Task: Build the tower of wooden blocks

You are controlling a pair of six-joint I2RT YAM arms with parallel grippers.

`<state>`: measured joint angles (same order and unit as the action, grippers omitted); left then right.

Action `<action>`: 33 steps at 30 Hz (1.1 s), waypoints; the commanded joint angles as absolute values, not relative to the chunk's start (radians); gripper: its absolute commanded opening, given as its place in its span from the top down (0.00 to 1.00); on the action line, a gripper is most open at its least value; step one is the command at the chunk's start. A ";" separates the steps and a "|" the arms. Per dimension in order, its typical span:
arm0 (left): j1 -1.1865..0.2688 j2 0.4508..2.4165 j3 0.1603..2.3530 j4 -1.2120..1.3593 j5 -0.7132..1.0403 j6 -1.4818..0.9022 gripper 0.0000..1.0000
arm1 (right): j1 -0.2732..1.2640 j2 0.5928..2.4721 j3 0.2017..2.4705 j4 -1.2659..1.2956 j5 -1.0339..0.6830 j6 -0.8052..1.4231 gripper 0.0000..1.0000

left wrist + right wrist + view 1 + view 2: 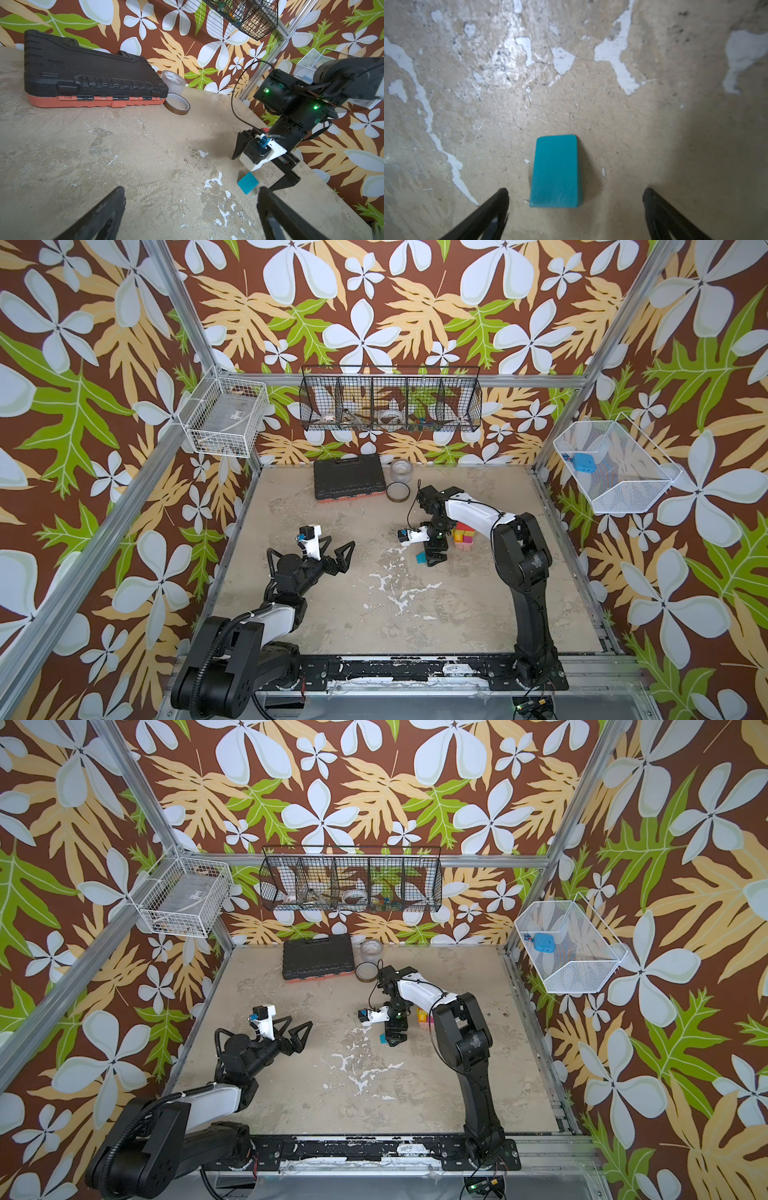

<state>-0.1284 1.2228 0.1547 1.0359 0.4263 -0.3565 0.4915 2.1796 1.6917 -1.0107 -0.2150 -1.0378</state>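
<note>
Teal wedge (555, 172) lies on table (654, 135) between right gripper's (575, 193) spread jaws, ungripped. Left gripper (191, 189) also spread wide, empty. Wood block tower (465, 537) stands part-built just beside right arm; wedge probably tops it.

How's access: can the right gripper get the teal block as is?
Probably yes: the right gripper hangs over the teal block, which lies on the table between its open jaws, nothing around it.

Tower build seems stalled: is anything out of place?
Yes: the teal wedge lies loose on the chipped table, between the fingers of the open right claw, touching neither, apart from the block stack beside that arm.
</note>
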 commanded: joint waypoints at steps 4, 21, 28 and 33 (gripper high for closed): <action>-0.129 1.221 0.154 1.072 0.435 -0.347 0.00 | 0.504 2.191 1.692 -1.020 -0.214 -1.036 0.00; -0.129 1.220 0.154 1.073 0.437 -0.347 0.00 | 0.516 2.218 1.730 -1.017 -0.190 -0.979 1.00; -0.129 1.221 0.154 1.072 0.437 -0.347 0.00 | 0.521 2.199 1.707 -1.000 -0.156 -1.010 1.00; -0.128 1.221 0.153 1.073 0.437 -0.347 0.00 | 0.517 2.148 1.715 -0.998 -0.167 -1.035 1.00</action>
<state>-0.1284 1.2228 0.1547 1.0363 0.4267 -0.3561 0.5198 2.1777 1.7103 -0.9802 -0.1635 -1.0096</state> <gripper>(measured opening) 0.998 0.204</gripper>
